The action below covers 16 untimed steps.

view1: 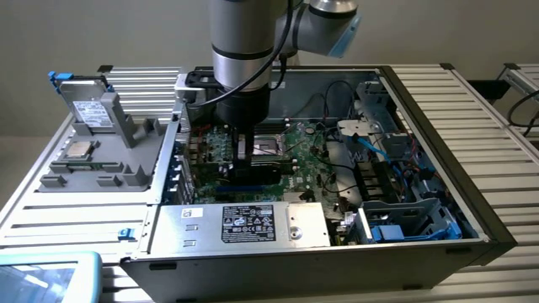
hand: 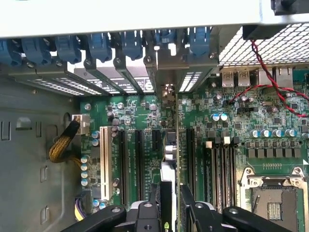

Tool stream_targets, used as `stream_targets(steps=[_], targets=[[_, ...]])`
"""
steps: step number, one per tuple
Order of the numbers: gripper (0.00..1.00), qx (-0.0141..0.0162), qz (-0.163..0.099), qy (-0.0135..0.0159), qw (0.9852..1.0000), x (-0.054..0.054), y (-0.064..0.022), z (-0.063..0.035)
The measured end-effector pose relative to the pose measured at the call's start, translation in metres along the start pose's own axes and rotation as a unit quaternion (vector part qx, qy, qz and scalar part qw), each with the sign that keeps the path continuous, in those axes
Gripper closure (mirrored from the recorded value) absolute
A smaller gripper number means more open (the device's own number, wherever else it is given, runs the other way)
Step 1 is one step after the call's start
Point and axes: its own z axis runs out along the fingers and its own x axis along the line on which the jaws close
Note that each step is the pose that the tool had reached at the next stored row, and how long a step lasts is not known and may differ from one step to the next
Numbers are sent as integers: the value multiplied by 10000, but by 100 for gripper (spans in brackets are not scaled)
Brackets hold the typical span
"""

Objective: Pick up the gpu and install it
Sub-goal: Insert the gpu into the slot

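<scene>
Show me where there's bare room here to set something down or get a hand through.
Free: slatted table beyond the case on the exterior view's right; bare grey case panel beside the motherboard. Crowded: the gripper grips the gpu over the slots; cables and drive cage crowd the case's other end.

Green motherboard (hand: 145,116); blue latches (hand: 99,44); black fingers (hand: 190,207); black-faced gpu (view1: 267,169)

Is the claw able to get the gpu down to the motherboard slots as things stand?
Probably yes. The claw holds the gpu edge-on over the slots of the motherboard, and the yellow cable bundle sits clear to one side.
</scene>
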Motion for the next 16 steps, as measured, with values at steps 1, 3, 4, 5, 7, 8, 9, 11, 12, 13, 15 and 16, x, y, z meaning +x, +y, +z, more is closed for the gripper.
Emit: stream_targets(steps=[1,3,4,5,7,8,9,11,12,13,15,16], targets=[[72,0,0,0,10000,0,0,0],[72,0,1,1,10000,0,0,0],[72,-1,0,0,10000,0,0,0],[72,-4,5,0,10000,0,1,0],[72,-22,15,1,10000,0,0,0],[72,-35,23,1,10000,0,0,0],[72,-48,30,2,10000,0,0,0],[72,-57,42,1,10000,0,-5,0],[72,-57,42,1,10000,0,-4,0],[72,-57,42,1,10000,0,-4,0],[72,-62,42,1,10000,0,-5,0],[72,-79,40,1,10000,-1,-6,0]])
